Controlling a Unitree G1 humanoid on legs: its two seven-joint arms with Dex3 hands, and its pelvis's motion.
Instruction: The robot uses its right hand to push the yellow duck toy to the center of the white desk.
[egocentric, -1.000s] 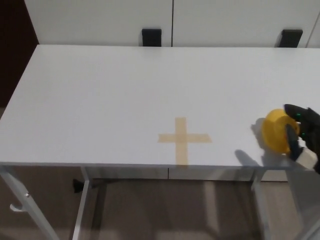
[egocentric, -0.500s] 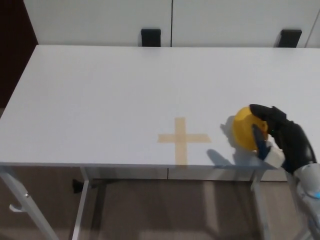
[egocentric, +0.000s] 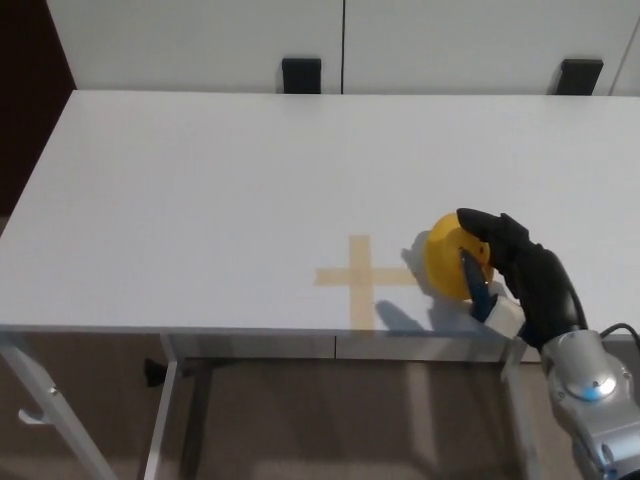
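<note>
The yellow duck toy (egocentric: 446, 256) sits on the white desk (egocentric: 220, 190), just right of a tan tape cross (egocentric: 362, 277) near the front edge. My right hand (egocentric: 505, 268) comes in from the lower right and presses against the duck's right side. Its black fingers (egocentric: 478, 226) are spread around the toy's right edge, holding it. The duck's right side is hidden behind the hand. My left hand does not show.
Two black brackets (egocentric: 301, 74) (egocentric: 581, 76) stand at the desk's far edge against a white wall. The desk's front edge runs just below the cross, with the metal legs (egocentric: 40, 395) and the floor beneath it.
My right hand has slid left along the front of the desk, and the duck has moved left with it, from near the right edge to beside the tape cross.
</note>
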